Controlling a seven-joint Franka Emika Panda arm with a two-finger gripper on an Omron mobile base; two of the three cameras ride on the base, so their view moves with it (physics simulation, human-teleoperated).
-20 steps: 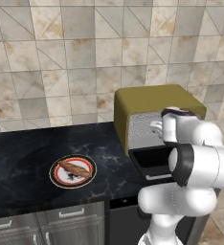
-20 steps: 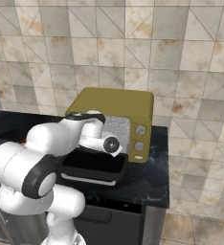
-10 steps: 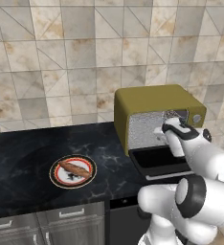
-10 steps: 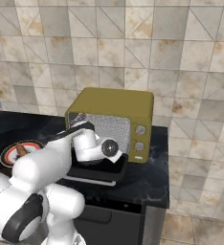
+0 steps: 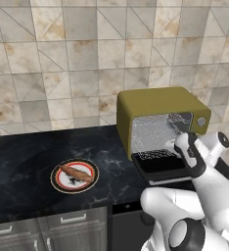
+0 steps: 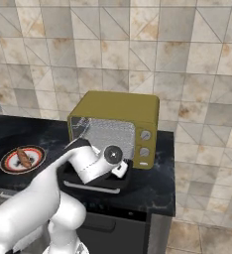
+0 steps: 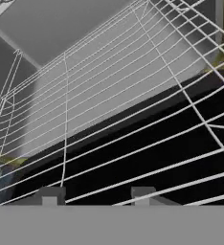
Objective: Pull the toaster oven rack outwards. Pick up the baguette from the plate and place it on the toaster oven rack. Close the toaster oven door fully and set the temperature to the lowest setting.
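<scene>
The olive-yellow toaster oven [image 5: 158, 105] stands on the counter with its door [image 5: 161, 168] folded down flat. The toaster oven rack [image 5: 157, 155] juts out over the door. In the hand view the rack [image 7: 66, 95] spreads close ahead, with the door's black glass [image 7: 157, 141] under its near wires. My gripper [image 7: 95, 195] reaches down among those wires, open, fingertips [image 7: 49, 196] apart with nothing clamped between them. My hand [image 5: 187, 152] sits at the oven's front right. The baguette [image 5: 77, 173] lies on the plate [image 5: 57, 182], left of the oven.
Two grey knobs [image 6: 145, 144] sit on the oven's right front panel. The black marble counter [image 5: 23, 162] runs left of the plate, with drawers below it. A tiled wall stands behind. My white arm [image 6: 43, 198] crosses in front of the counter.
My hand has drawn back from the oven mouth, down and toward the front over the open door. The fingers have spread slightly. Plate and baguette have not moved.
</scene>
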